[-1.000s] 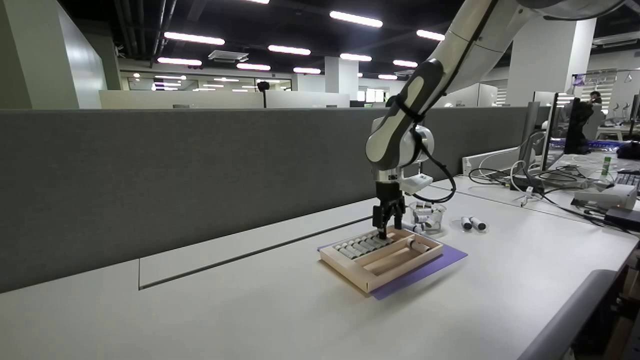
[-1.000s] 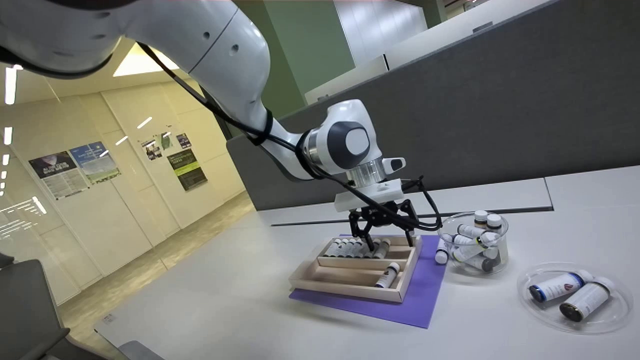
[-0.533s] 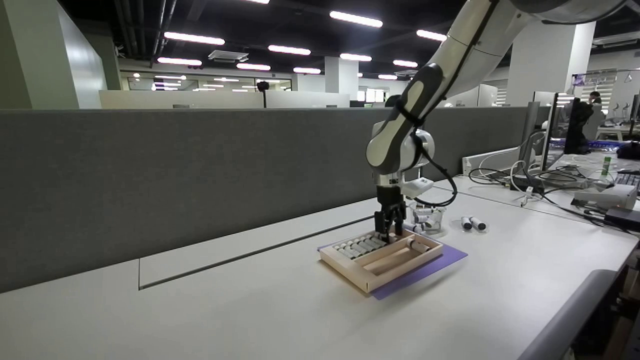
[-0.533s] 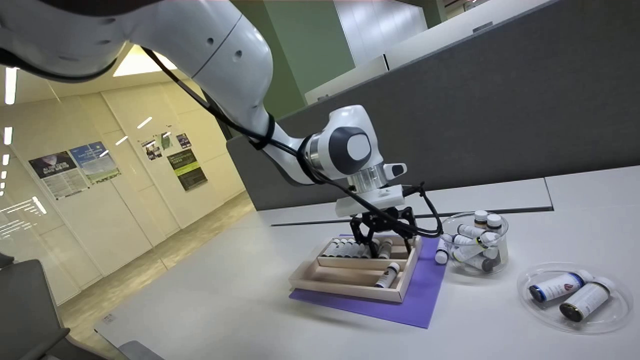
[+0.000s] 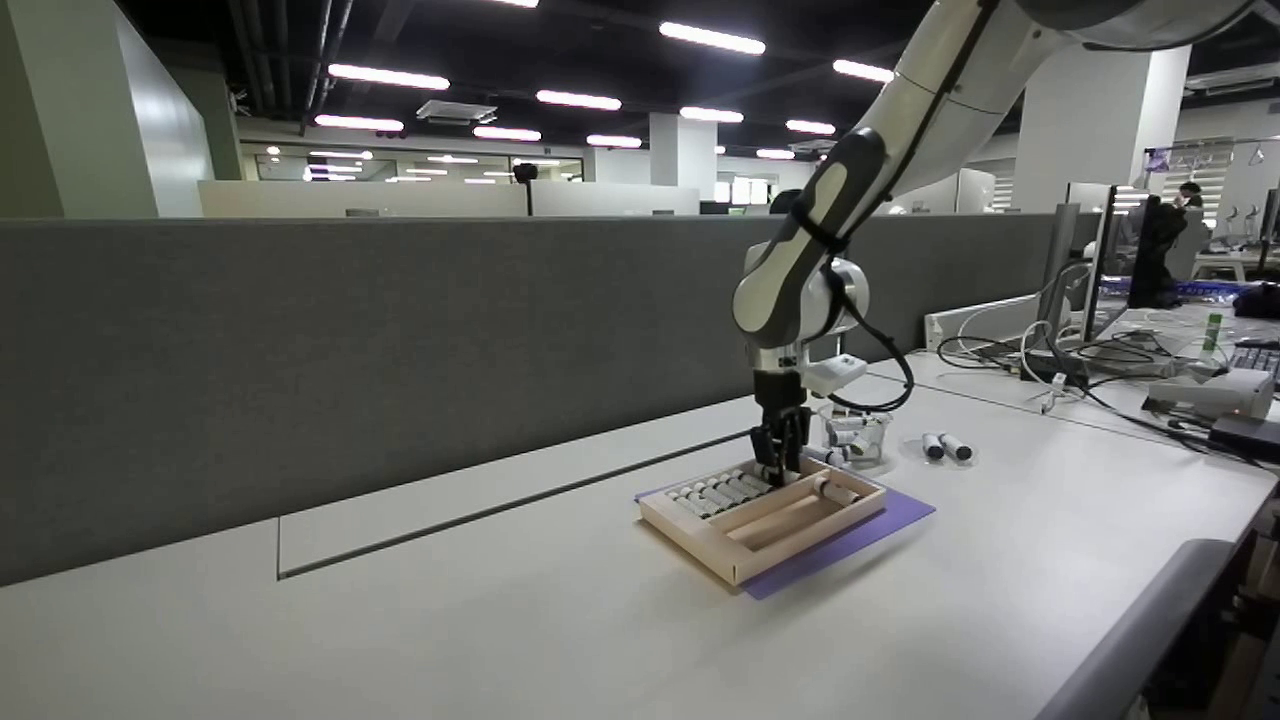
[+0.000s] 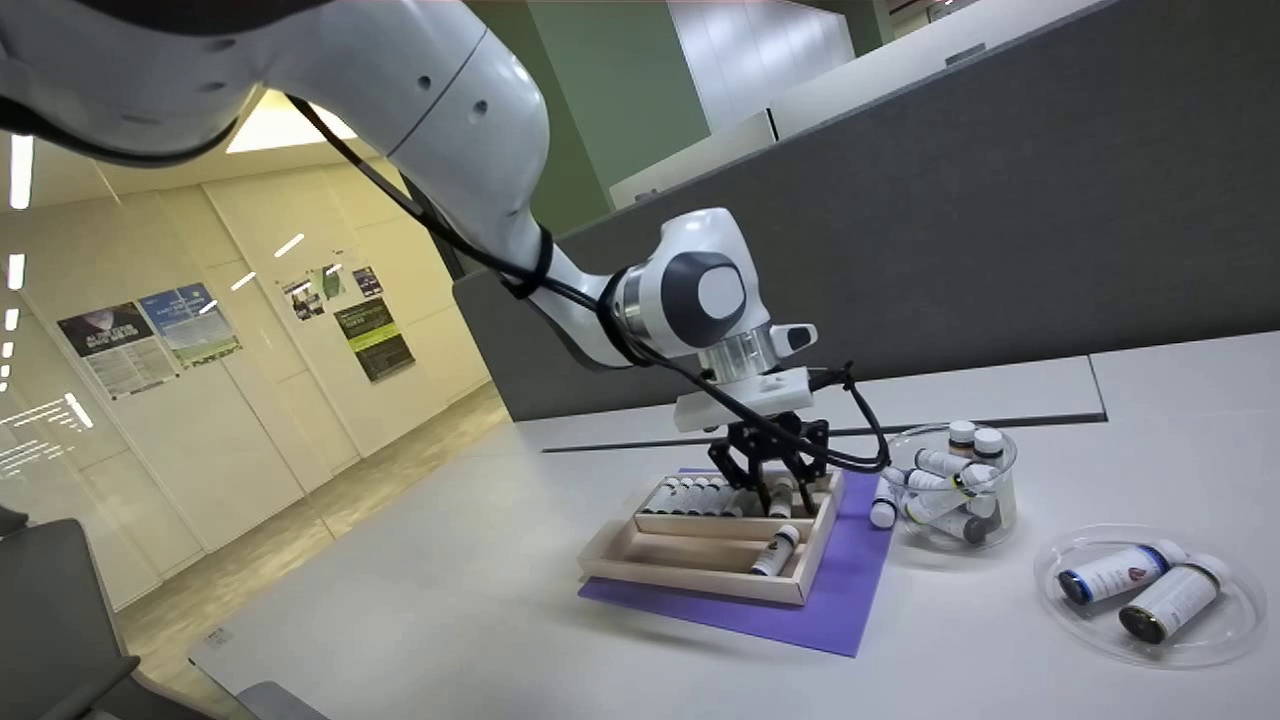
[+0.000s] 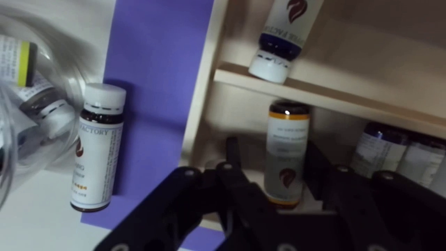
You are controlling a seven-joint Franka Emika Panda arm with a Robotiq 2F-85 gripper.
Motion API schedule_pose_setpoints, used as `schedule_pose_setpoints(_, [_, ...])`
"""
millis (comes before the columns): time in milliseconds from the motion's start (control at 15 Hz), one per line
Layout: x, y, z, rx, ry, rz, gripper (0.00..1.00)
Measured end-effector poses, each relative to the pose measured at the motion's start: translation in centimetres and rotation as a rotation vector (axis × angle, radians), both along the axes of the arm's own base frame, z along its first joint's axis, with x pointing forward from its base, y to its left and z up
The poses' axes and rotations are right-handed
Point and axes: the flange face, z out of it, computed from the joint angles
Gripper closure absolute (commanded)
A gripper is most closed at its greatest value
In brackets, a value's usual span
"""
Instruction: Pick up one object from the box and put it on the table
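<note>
Wrist view only: bottle [image 7: 286,153] visibly orange-banded

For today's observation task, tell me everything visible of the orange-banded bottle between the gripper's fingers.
The orange-banded bottle is cylindrical, apparently glass, with a dark, shiny base and, in an exterior view, a whitish cap. Its pale label has an orange band at each end and a dark red emblem; the print is blurred. It lies in the wooden tray, base close to the divider. The open gripper straddles it: one finger seems to touch it, the other is apart.
</note>
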Motion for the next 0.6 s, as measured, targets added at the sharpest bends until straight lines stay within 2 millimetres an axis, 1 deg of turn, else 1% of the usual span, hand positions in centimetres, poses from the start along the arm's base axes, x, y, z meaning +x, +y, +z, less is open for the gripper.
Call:
schedule_pose_setpoints(67, [0.1, -0.1, 0.1, 0.0, -0.003, -0.002, 0.96])
schedule_pose_setpoints(133, [0.2, -0.2, 0.2, -0.001, -0.005, -0.004, 0.99])
schedule_pose_setpoints(200, [0.2, -0.3, 0.3, 0.0, -0.007, -0.008, 0.95])
schedule_pose_setpoints(400, [0.5, -1.0, 0.6, 0.0, -0.01, -0.028, 0.95])
schedule_pose_setpoints(533, [1.0, -1.9, 1.6, 0.003, -0.021, -0.048, 0.95])
schedule_pose_setpoints(600, [1.3, -2.4, 2.4, 0.007, -0.029, -0.062, 0.95])
